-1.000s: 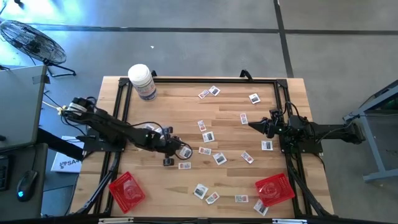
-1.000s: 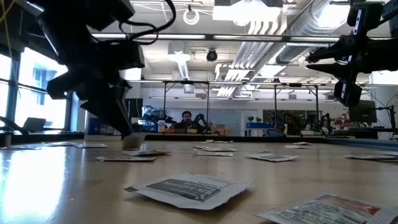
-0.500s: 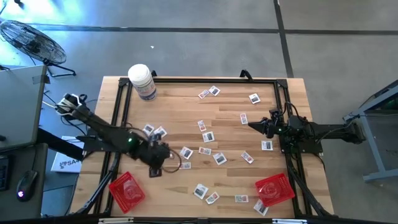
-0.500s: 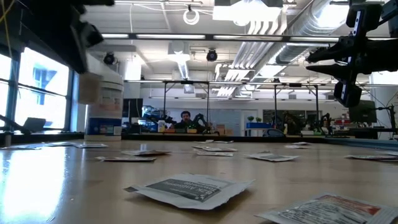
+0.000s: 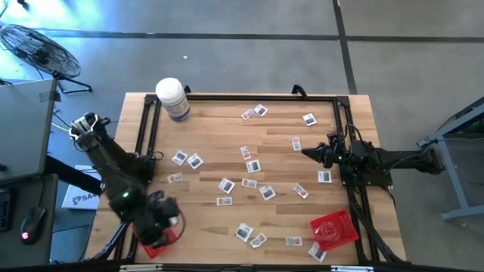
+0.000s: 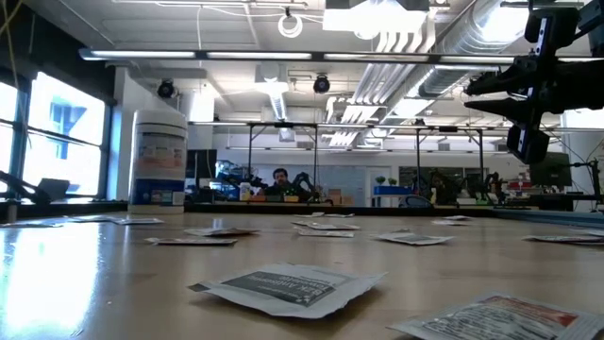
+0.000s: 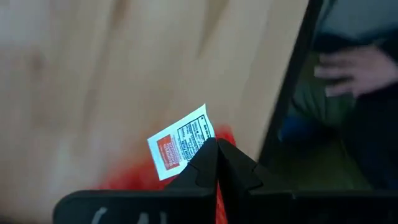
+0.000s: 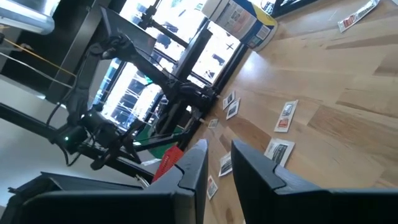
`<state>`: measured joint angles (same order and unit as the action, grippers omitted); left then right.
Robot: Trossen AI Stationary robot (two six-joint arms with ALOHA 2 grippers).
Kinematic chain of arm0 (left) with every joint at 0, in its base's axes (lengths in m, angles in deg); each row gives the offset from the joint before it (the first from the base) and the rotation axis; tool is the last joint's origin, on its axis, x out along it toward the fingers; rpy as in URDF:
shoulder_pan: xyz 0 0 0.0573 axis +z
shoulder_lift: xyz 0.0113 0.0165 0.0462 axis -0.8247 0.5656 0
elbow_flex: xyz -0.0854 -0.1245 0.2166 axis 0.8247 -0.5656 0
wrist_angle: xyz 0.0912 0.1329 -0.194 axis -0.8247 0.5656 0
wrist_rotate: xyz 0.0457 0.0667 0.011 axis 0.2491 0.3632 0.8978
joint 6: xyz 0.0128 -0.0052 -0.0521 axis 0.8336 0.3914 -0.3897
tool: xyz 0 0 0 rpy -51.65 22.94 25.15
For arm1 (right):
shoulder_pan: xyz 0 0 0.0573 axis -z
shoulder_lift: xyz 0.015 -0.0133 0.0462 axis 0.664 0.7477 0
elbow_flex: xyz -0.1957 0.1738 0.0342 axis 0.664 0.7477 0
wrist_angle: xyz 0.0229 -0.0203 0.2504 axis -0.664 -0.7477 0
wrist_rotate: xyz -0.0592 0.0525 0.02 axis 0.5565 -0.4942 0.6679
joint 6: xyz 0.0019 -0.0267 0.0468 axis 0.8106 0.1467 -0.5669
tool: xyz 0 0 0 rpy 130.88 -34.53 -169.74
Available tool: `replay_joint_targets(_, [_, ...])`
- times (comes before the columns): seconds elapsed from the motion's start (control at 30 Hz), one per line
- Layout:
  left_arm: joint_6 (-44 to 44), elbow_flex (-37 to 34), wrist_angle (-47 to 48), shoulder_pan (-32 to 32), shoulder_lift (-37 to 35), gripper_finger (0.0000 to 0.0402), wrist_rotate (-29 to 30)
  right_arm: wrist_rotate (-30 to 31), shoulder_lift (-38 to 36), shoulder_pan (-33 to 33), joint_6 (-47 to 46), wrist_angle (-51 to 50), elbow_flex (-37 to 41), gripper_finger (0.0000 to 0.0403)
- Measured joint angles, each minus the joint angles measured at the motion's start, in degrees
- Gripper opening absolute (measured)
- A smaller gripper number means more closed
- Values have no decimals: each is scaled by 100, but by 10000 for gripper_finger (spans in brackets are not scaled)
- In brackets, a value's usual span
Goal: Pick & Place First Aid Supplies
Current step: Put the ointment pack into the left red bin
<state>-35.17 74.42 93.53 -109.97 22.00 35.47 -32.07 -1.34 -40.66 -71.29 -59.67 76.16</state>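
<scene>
The left end effector (image 7: 216, 155) hangs over the red tray (image 5: 155, 240) at the counter's (image 5: 219, 143) near left corner, its fingers clamped on one white packet (image 7: 181, 141). The right end effector (image 5: 307, 151) waits above the counter's right side, fingers slightly apart, with the other packets (image 5: 249, 183) scattered between the two

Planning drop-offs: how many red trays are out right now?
2. One red tray lies at the left, partly under the left gripper; the other lies at the right, uncovered. None seems hidden.
</scene>
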Motion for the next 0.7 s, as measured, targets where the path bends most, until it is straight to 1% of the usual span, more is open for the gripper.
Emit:
replay_joint_targets(0.07, [-628, 0, 19, -353, 31, 0, -160, 2, 0, -2, 0, 2, 0, 64])
replay_joint_targets(0.17, [-1250, 0, 112, -828, 179, 0, -156, 2, 0, -1, 0, -2, 0, 64])
replay_joint_targets(0.23, [-1492, 0, 209, -1087, 334, 0, -114, 2, 0, -2, 0, -7, -2, 64])
replay_joint_targets(0.3, [-1530, 0, 315, -1257, 566, 0, 41, 2, 0, -1, 0, -7, -2, 64])
replay_joint_targets(0.37, [-1528, -11, 374, -1357, 815, 0, 202, 2, 0, 0, 0, -9, -2, 64])
replay_joint_targets(0.43, [-1546, -56, 364, -1388, 1087, 0, 196, 2, 0, -1, 0, -7, -2, 64])
replay_joint_targets(0.57, [-1792, -79, 400, -1384, 1566, 4, -46, 2, 0, -1, 0, -10, -2, 64])
replay_joint_targets(0.7, [-2000, -79, 362, -1383, 1838, 24, -276, 4, 0, -1, 0, -11, -2, 64])
